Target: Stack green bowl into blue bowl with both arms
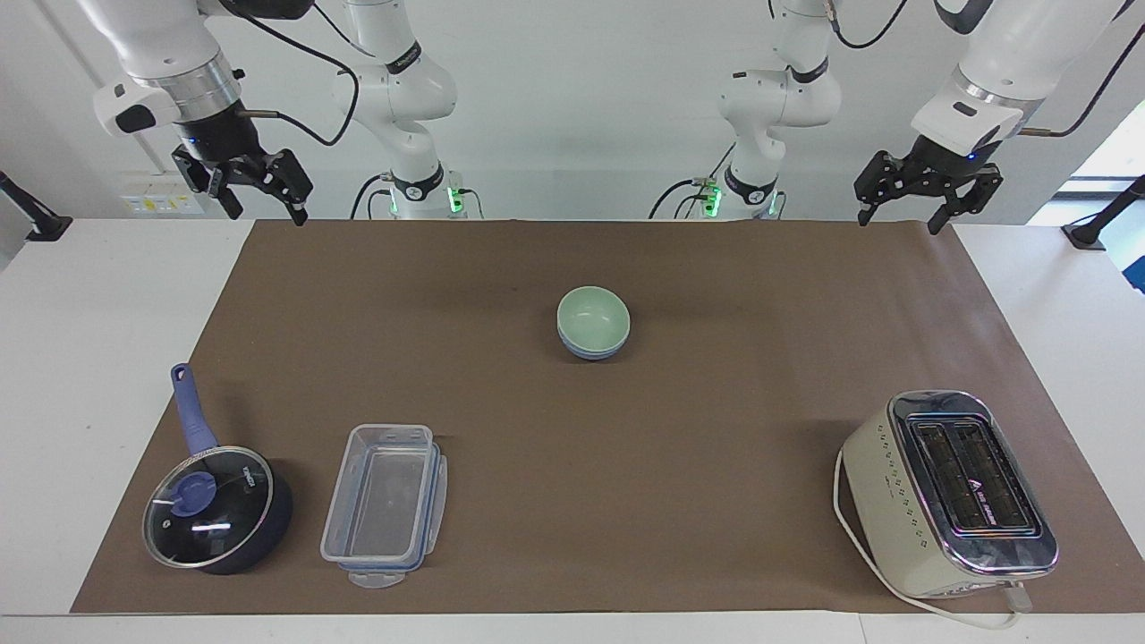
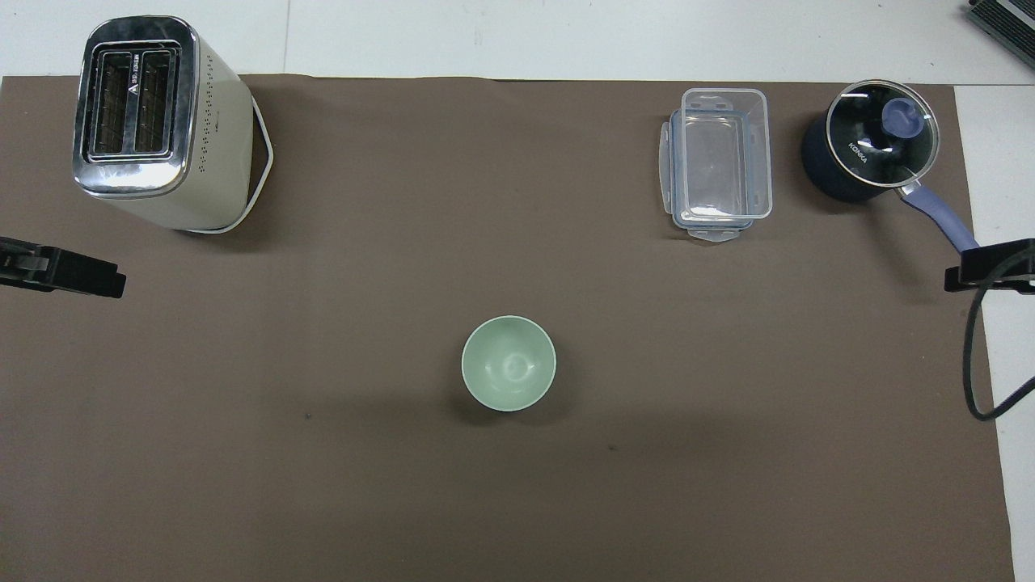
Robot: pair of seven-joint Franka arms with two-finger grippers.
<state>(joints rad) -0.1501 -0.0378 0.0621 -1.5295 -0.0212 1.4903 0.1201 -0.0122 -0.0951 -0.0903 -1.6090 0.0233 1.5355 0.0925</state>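
- My right pincer [image 1: 259, 195] hangs in the air over the corner of the brown mat [image 1: 680, 268] at the robots' edge of the counter [image 1: 89, 295], toward my right arm's end; its fingers stand apart and it holds nothing
- My left pincer [image 1: 896, 210] hangs over the mat's other corner at the robots' edge, toward my left arm's end; its fingers are apart too, and nothing is between them
- From overhead only the tips show: my left pincer at one side edge of the view, my right pincer at the other, just beside the saucepan's handle
- The green bowl [image 1: 593, 317] sits nested in the blue bowl [image 1: 590, 351], upright, near the middle of the mat, well apart from both pincers
- In the facing view only a band of the blue bowl shows under the green rim; from overhead the green bowl covers it wholly
- A dark blue saucepan [image 1: 217, 510] with a glass lid stands at the mat's corner farthest from the robots at my right arm's end, its handle pointing toward the robots
- A clear plastic container [image 1: 385, 505] lies just beside the saucepan along the same edge
- A cream toaster [image 1: 948, 492] stands at the corner farthest from the robots at my left arm's end, its white cord looped around its base
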